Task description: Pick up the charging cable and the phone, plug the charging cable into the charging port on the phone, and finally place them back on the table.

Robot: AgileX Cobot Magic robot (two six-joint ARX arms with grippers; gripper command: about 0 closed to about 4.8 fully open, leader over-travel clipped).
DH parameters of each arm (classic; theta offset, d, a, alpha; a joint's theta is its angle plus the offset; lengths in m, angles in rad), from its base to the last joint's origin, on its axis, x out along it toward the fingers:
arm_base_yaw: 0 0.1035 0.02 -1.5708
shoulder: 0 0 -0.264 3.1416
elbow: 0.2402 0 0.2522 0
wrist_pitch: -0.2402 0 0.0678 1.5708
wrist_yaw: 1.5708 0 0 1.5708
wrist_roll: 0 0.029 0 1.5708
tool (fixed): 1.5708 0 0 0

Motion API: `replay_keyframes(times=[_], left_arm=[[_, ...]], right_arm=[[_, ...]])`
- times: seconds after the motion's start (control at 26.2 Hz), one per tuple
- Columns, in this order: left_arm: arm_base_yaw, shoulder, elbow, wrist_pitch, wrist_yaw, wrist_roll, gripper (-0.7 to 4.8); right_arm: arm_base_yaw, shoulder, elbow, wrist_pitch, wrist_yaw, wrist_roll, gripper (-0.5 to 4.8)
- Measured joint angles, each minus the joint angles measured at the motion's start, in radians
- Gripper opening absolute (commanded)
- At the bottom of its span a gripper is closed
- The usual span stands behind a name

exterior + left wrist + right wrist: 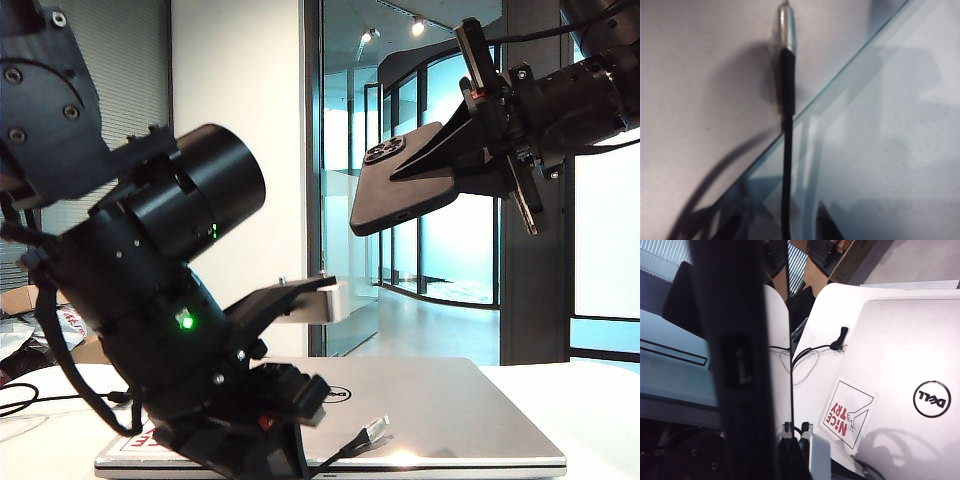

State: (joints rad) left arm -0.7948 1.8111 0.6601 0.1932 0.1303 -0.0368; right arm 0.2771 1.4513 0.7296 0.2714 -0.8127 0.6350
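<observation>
Exterior view, right gripper (478, 150): at 1 o'clock, high above the table (600, 400), closed on the phone (400, 185), with the round camera cluster facing this camera.
Phone pose: tilted, with 1 short edge hanging toward 7 o'clock. This probably leaves the charging port free for the plug to come up from below.
Exterior view, left gripper (305, 430): at 6 o'clock, low over the laptop (450, 410).
Cable (362, 436): its silver plug pokes out toward 3 o'clock, just above the laptop lid.
Left grip: I cannot tell whether the jaws are pressing the cable or standing loosely on either side of it.
Why low: my guess is that the plug end lay on the lid and has to be taken near its tip to be aimed.
Left wrist view adds: the cord (786, 165) runs straight out between 2 dark fingers (827, 227), and its metal tip lies over the grey lid. How the cord sits between the fingers is not clear from outside.
Right wrist view adds: the phone's edge (735, 315) is seen close up as a dark band with a small slot (741, 365), likely the port. Beyond it are the cable's slack loop (807, 352), its tie band (841, 336) and the lid's sticker (847, 412).
Exterior only: it shows that the phone and the plug are well apart.
</observation>
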Motion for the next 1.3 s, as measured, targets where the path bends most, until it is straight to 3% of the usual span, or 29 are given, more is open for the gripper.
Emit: replay_keyframes(times=[0.08, 0.19, 0.23, 0.96, 1.11, 1.3], left_arm=[[0.000, 0.006, 0.000, 0.013, 0.000, 0.000, 1.50], [0.000, 0.005, 0.000, 0.030, 0.000, 0.000, 0.05], [0.000, 0.005, 0.000, 0.030, 0.000, 0.000, -0.08], [0.000, -0.021, 0.002, -0.126, 0.000, -0.001, 0.00], [0.000, -0.038, 0.002, -0.157, 0.000, -0.002, 1.21], [0.000, -0.088, 0.002, -0.167, 0.000, -0.001, 1.35]], right_arm=[[0.000, 0.000, 0.000, 0.000, 0.000, 0.000, -0.04], [0.000, 0.000, 0.000, 0.000, 0.000, 0.000, -0.05], [0.000, 0.000, 0.000, 0.000, 0.000, 0.000, -0.05], [0.000, 0.000, 0.000, 0.000, 0.000, 0.000, -0.04], [0.000, 0.000, 0.000, 0.000, 0.000, 0.000, -0.05], [0.000, 0.000, 0.000, 0.000, 0.000, 0.000, -0.04]])
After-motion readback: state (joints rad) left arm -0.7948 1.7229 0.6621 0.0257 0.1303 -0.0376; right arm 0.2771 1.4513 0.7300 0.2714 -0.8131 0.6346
